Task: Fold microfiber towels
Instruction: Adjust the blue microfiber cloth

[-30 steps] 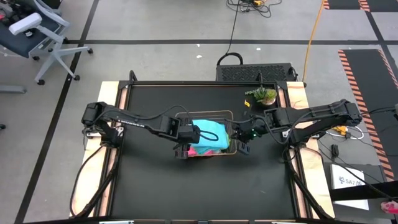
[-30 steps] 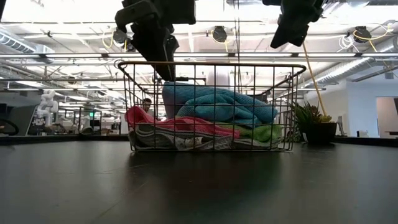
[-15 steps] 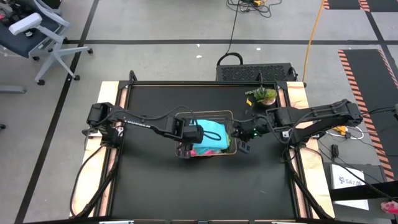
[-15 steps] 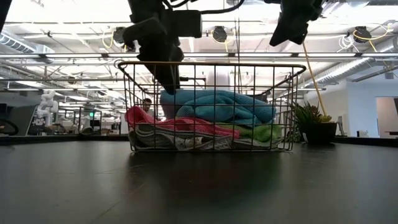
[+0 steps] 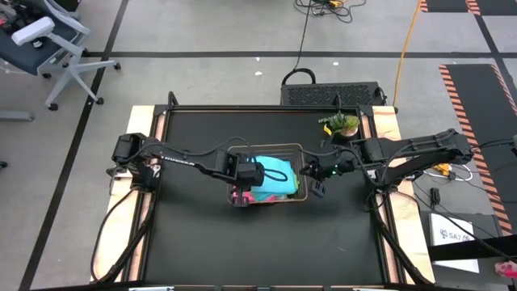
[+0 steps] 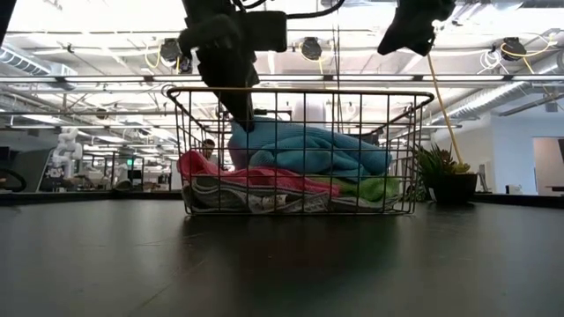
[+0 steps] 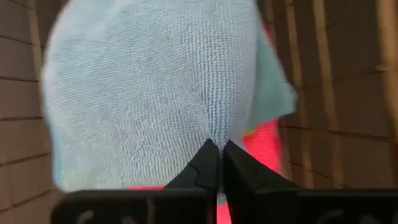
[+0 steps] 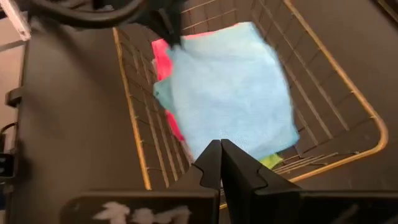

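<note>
High view: a wire basket [image 5: 300, 150] sits at the centre of the black worktop [image 5: 202, 234], holding a pile of towels with the teal towel [image 5: 273, 172] on top and a pink towel [image 5: 260, 196] showing at the near edge. The left claw [image 5: 240, 194] is down over the basket's left end; the right claw [image 5: 318, 189] hangs over the right end. A small potted plant [image 5: 342, 124] stands near the far right corner. Low view: this adds the stacking order, which the overhead picture hides. The teal towel [image 6: 308, 148] is heaped above the pink towel [image 6: 256, 173], with a lime green towel [image 6: 370, 187] at the right and a pale towel [image 6: 251, 202] at the bottom. The left claw [image 6: 243, 121] reaches below the basket rim [image 6: 300, 90] to the teal towel's left edge; the right claw [image 6: 401, 40] stays above the rim. Left wrist view: the left claw [image 7: 217, 149] is closed, its fingertips [image 7: 208, 155] pinching a fold of the teal towel [image 7: 149, 99], pink cloth beneath. Right wrist view: the right claw [image 8: 220, 149] is closed on nothing, above the basket [image 8: 130, 118], looking down on the teal towel [image 8: 230, 93].
</note>
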